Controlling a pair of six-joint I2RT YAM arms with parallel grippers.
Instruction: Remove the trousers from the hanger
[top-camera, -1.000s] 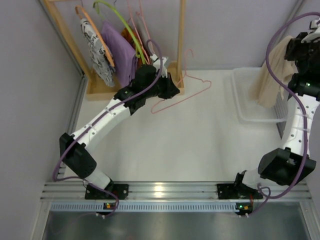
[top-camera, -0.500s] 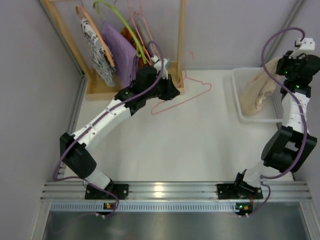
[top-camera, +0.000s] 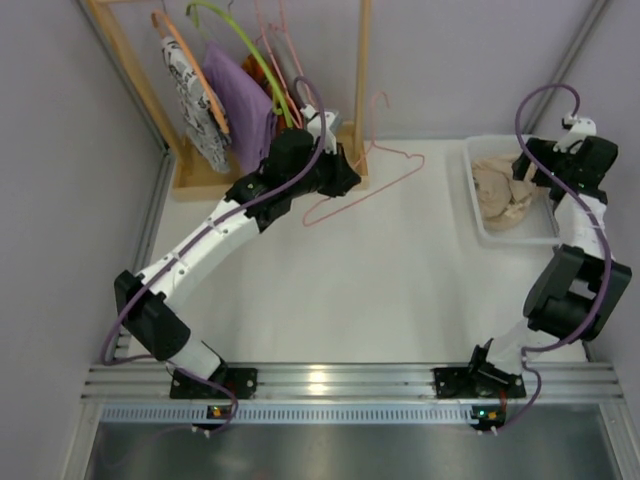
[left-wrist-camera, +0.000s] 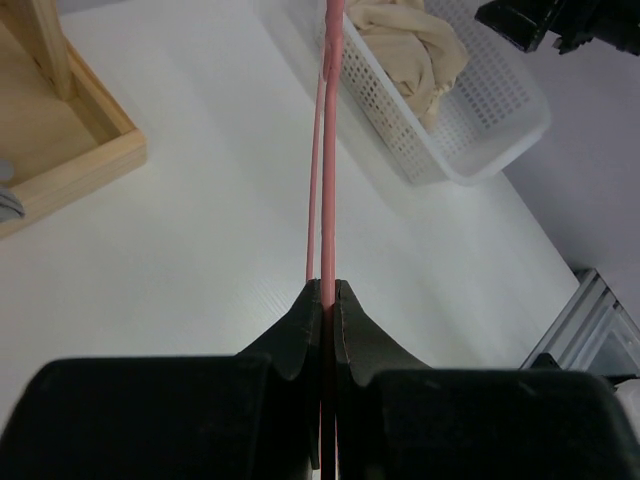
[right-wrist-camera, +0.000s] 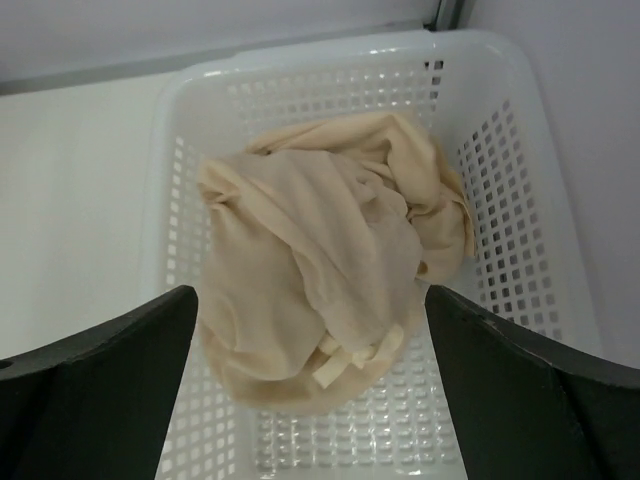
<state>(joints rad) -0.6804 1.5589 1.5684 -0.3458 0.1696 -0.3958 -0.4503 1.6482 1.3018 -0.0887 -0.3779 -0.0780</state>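
Observation:
The beige trousers (top-camera: 503, 190) lie crumpled in the white perforated basket (top-camera: 478, 236) at the far right, free of the hanger. In the right wrist view the trousers (right-wrist-camera: 330, 290) fill the middle of the basket (right-wrist-camera: 300, 55). My right gripper (right-wrist-camera: 310, 315) hovers just above them, open, its fingers (right-wrist-camera: 130, 350) wide apart and holding nothing. The bare pale-pink wire hanger (top-camera: 372, 186) rests tilted over the table beside the rack. My left gripper (left-wrist-camera: 328, 292) is shut on the hanger (left-wrist-camera: 328, 150). From above, the left gripper (top-camera: 343, 178) sits near the hanger's neck.
A wooden rack (top-camera: 362, 70) stands at the back left. It carries a black-and-white patterned garment (top-camera: 190, 95), a purple garment (top-camera: 235, 100), a lime-green hanger (top-camera: 245, 45) and an orange one. The basket sits close to the right wall.
My right gripper came down from high over the basket with the trousers hanging from it, then opened and let them drop into the basket. The left arm kept its hold on the hanger.

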